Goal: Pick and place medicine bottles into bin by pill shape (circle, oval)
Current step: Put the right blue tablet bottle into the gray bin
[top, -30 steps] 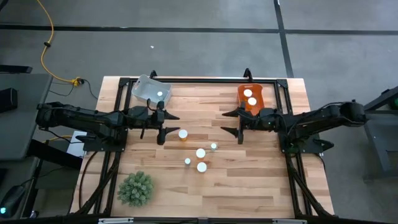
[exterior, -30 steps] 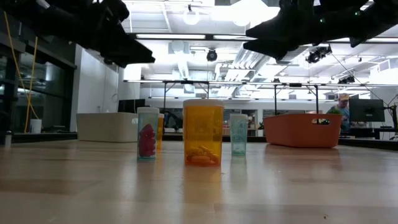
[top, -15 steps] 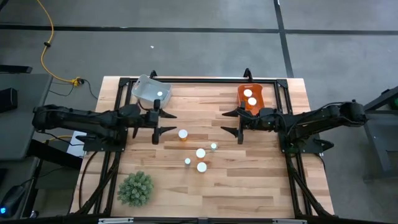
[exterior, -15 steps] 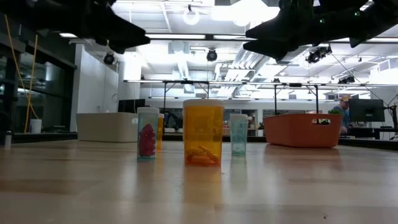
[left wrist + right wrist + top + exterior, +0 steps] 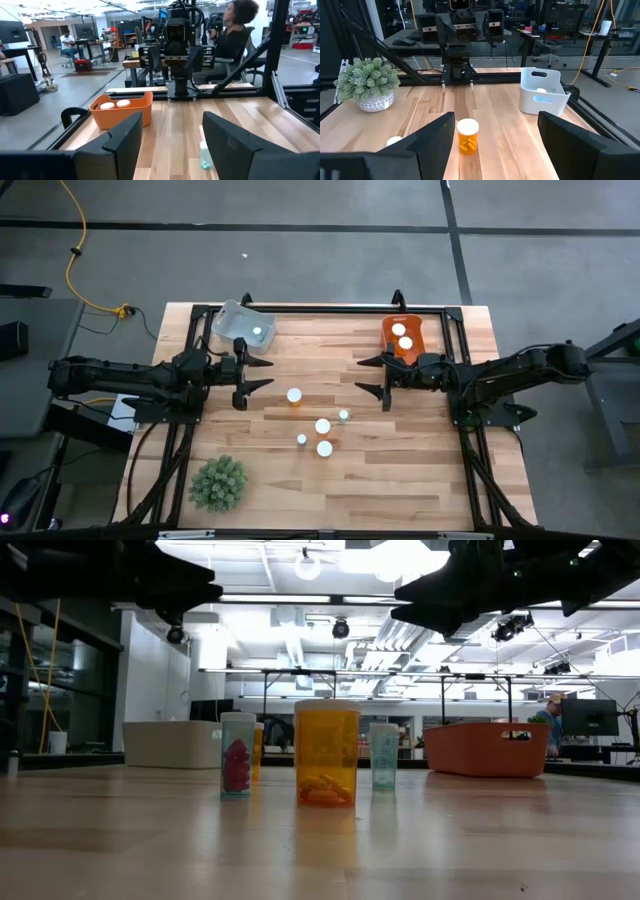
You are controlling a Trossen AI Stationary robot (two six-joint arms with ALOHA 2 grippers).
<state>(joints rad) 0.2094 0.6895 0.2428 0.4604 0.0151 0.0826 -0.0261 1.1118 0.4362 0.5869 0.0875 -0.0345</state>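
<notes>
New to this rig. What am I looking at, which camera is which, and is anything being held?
Two dark robot arms work over a wooden table. One camera looks straight down, one sits at table height, and one rides on each wrist. The left gripper and right gripper both hover open, holding nothing. Five medicine bottles stand mid-table. A grey bin holds one bottle, an orange bin two. A green plant sits at a corner near the left arm.

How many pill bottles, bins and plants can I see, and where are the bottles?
Bottles loose on the table: 5, e.g. the amber bottle
Bottles in the orange bin: 2
Bottles in the white bin: 1
Bins: 2
Plants: 1, the green plant
Total: 11
</notes>
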